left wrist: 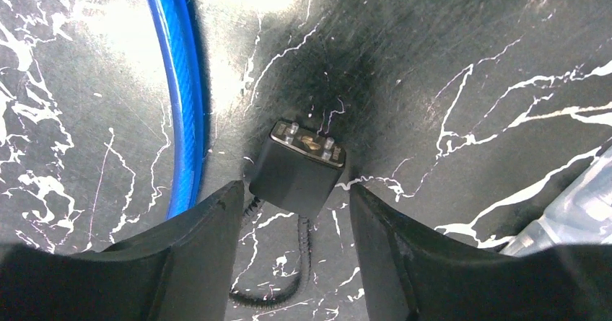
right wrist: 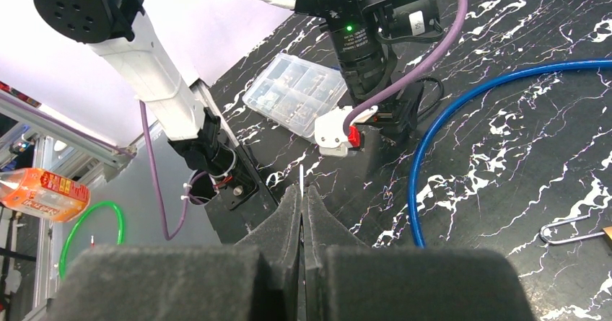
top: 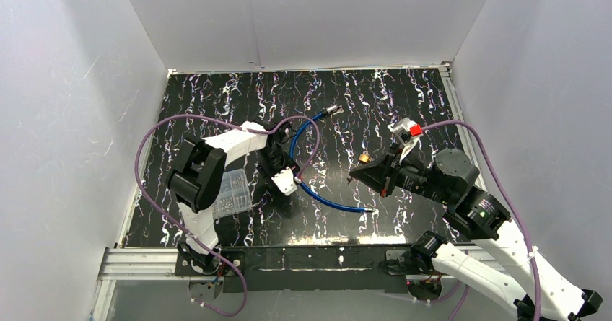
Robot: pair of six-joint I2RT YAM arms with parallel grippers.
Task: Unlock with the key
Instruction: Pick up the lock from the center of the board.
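Observation:
The lock [left wrist: 299, 173] is a small black block lying on the marbled table, its metal keyhole face [left wrist: 309, 142] turned away from the wrist and a black braided cable loop [left wrist: 303, 263] trailing toward it. My left gripper [left wrist: 292, 191] is open, and its fingertips closely flank the lock's near end. From above, the left gripper [top: 285, 182] points down left of centre and hides the lock. My right gripper [right wrist: 303, 191] is shut on the key [right wrist: 301, 173], a thin silver blade seen edge-on, poking out past the pads. The right gripper [top: 357, 173] hovers right of the left one.
A blue tube [top: 317, 191] curves across the table between the arms and runs just right of the lock [left wrist: 177, 83]. A clear parts box [top: 232, 191] lies by the left arm. A small brass-coloured piece with a U-shaped metal shackle lies on the table to the right. White walls enclose the table.

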